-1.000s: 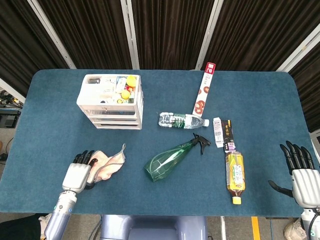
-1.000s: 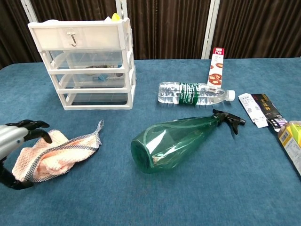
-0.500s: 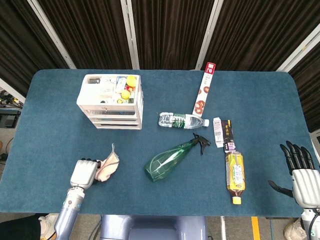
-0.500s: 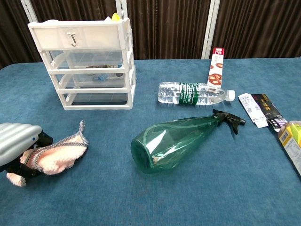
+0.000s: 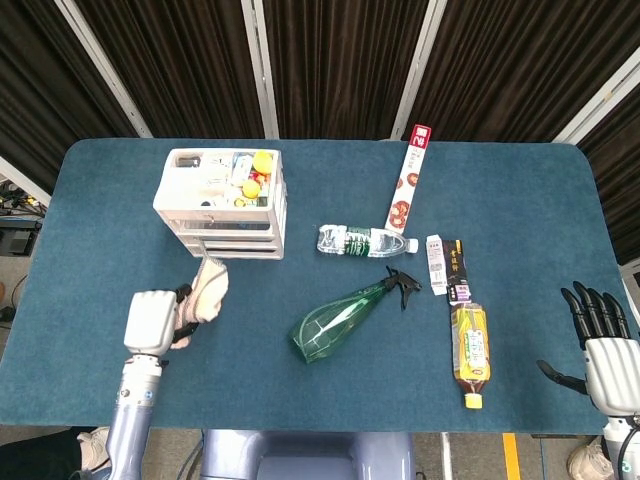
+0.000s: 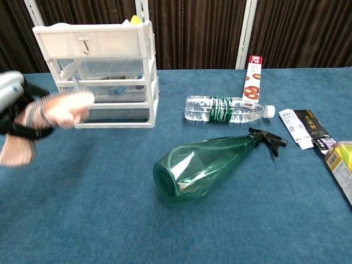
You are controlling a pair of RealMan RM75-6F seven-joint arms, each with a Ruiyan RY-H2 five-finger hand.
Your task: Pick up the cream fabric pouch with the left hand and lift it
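Chest view has the left hand (image 6: 10, 102) at the near left edge, raised off the table (image 6: 110, 220) and closed around the cream fabric pouch (image 6: 60, 108), which is motion-blurred, bunched in the grip, with a loose end hanging below the hand. Head view shows the same left hand (image 5: 152, 322) above the table's front-left area, the cream fabric pouch (image 5: 207, 288) sticking out from it toward the drawer unit.

At the near right edge in the head view, the right hand (image 5: 604, 350) is above the table with its fingers spread, holding nothing.

Toward the middle lies a green spray bottle (image 6: 206, 165) on its side, nozzle pointing right and away. To its right, near the table edge, a yellow-capped drink bottle (image 5: 469, 355) lies lengthwise, with a dark packet (image 5: 458, 272) and a small white box (image 5: 436, 264) just beyond it, side by side.

Farther back, a clear water bottle (image 6: 225, 109) with a green label lies on its side. Behind it a long red and white box (image 6: 251, 77) lies flat. At the far left stands a white plastic drawer unit (image 6: 104, 71) with 3 drawers, small items in its top tray. Dark curtains (image 6: 198, 33) close the background.
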